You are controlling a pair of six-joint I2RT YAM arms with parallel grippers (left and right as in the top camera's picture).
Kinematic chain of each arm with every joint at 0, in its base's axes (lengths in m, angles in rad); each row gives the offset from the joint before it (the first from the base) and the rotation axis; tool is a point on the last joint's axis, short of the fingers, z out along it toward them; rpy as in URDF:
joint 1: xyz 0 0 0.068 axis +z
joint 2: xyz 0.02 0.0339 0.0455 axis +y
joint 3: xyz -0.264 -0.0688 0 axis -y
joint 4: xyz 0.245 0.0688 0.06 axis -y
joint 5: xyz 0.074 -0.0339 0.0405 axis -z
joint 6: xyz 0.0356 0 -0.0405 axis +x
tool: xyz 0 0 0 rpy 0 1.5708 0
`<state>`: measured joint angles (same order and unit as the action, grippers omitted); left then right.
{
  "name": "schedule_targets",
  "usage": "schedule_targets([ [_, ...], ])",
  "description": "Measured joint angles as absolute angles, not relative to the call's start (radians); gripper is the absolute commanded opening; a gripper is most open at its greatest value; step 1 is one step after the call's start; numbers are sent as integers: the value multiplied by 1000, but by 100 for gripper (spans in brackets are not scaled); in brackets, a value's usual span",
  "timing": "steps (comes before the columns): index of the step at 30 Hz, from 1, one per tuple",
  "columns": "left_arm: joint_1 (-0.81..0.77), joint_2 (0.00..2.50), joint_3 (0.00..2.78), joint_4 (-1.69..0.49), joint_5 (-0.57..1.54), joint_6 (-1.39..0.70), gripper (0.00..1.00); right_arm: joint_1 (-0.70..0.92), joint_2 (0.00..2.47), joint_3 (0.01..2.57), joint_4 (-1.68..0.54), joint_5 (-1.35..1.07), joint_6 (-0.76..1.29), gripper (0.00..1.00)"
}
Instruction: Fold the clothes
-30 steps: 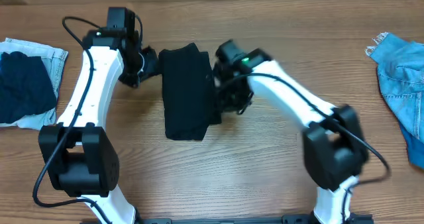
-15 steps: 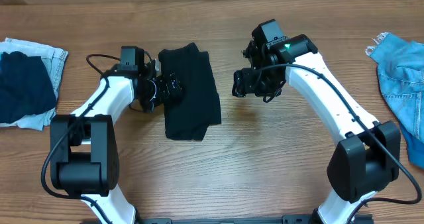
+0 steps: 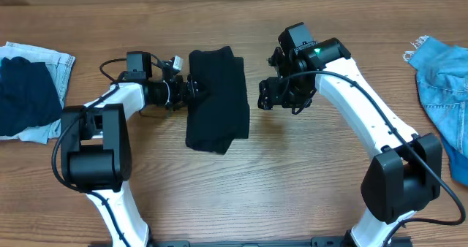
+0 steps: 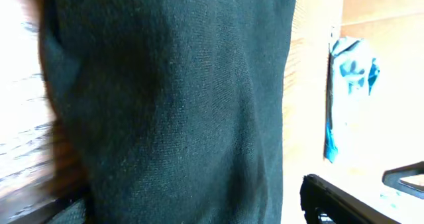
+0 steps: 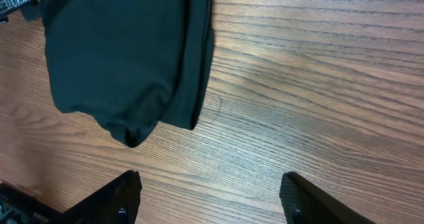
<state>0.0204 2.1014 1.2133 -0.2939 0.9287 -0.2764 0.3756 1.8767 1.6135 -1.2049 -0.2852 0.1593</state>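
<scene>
I'm looking down on the bench (image 3: 292, 181), and the clothes (image 3: 216, 99), a plain black garment, are lying on it folded into a tall narrow stack between the two arms. One long side of the stack is running straight; its near end is bulging out a little toward the right arm.

The left gripper (image 3: 189, 88) is reaching in level with the upper half of the garment, and its tip is meeting the garment's left edge. In the left wrist view the black cloth is filling about half of the picture. One finger (image 4: 344, 197) is showing at the lower corner, with a strip of light separating it from the cloth, so I'm reading these jaws as released, not pinching the fabric.

The right gripper (image 3: 265, 95) is hovering just beside the garment's right edge, apart from it. Its wrist camera is showing both fingers (image 5: 112, 201) spread wide over bare wood, with the garment's near corner lying ahead of them, so these jaws are released with nothing between them.

Well to the right of the garment a bright blue denim piece (image 3: 442, 79) is lying at the bench edge. Well to its left a pale denim piece (image 3: 44, 57) is lying with a dark navy cloth (image 3: 25, 93) resting on it.
</scene>
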Motion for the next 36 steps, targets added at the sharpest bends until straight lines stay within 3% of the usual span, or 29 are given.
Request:
schedule_targets([
  [7,12,2109,1263,-451,904,-280,81,376,1877,1613,-1213,-285,156,70],
  [10,-6,2066,1290,-600,750,-281,84,376,1877,1613,-1213,-285,155,77],
  [11,-10,2048,1290,-630,688,-281,84,376,1877,1613,-1210,-285,154,75],
  [12,-12,2035,1290,-641,648,-281,84,376,1877,1613,-1200,-285,152,63],
  [15,-14,2022,1290,-645,581,-281,84,376,1877,1613,-1136,-284,168,14],
  [16,-14,2020,1290,-646,570,-281,84,376,1877,1613,-1113,-284,183,5],
  [25,-20,2014,1291,-646,536,-281,84,376,2045,1613,-920,-284,341,4],
  [36,-20,2023,1304,-525,670,-281,88,382,2137,1608,-772,-311,382,4],
])
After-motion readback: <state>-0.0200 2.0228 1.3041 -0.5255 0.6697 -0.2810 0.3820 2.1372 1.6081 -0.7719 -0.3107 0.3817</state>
